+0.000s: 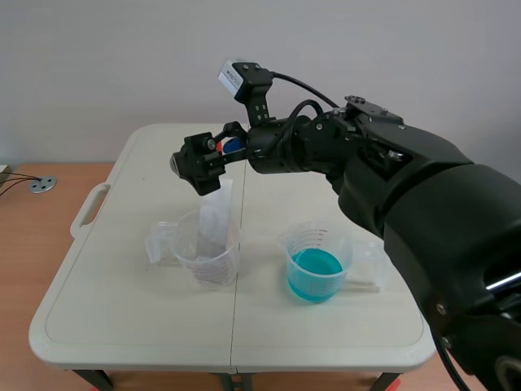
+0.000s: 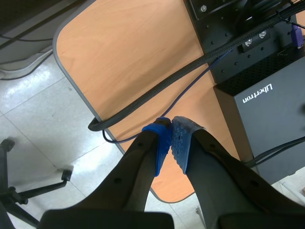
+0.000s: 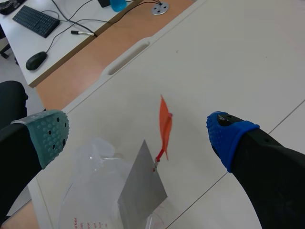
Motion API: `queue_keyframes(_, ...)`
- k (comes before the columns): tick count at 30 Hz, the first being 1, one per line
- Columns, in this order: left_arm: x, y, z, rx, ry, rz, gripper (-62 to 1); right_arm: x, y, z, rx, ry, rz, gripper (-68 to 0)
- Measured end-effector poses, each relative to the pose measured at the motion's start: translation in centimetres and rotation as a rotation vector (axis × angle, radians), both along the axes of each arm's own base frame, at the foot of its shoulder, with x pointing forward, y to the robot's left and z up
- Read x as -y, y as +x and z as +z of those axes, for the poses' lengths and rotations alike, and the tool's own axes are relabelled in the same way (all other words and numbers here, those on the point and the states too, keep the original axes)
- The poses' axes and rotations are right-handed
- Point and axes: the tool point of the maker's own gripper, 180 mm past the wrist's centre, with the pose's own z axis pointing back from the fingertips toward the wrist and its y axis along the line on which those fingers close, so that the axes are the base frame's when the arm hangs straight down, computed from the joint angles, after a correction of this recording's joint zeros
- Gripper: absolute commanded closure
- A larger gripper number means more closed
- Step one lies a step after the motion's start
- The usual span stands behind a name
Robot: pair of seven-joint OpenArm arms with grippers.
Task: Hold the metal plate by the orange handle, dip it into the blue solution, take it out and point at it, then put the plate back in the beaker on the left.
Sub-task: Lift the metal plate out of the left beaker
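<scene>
Scene view: our right gripper [image 1: 199, 167] hovers over the plate [image 1: 213, 220] in the left beaker [image 1: 207, 254]. Left wrist view: our left gripper [image 2: 171, 131] is pressed together, empty. Right wrist view: we are spread astride the orange handle [image 3: 164, 125], not touching it; we judge pinching it comes next.

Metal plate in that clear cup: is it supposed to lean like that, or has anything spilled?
Nothing stands out. The metal plate simply leans tilted in the left beaker, with its orange handle poking out. No spill is visible around the blue solution.
</scene>
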Motion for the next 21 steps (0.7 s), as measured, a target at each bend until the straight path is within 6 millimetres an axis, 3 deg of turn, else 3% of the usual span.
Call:
queue_keyframes(4,0.0,0.01,0.0,0.0,0.0,0.0,-4.7,-0.58,-0.49,0.02,0.002,0.002,0.027,-57.2)
queue_keyframes(8,0.0,0.0,0.0,0.0,0.0,0.0,-4.7,-0.59,-0.51,0.01,0.002,0.001,0.028,-46.3)
queue_keyframes(15,0.0,0.0,0.0,0.0,0.0,0.0,-4.7,-0.61,-0.45,0.14,0.006,0.007,0.026,-36.9)
queue_keyframes(21,0.0,0.0,0.0,0.0,0.0,0.0,-4.7,-0.66,-0.28,0.54,0.019,0.027,0.019,-23.4)
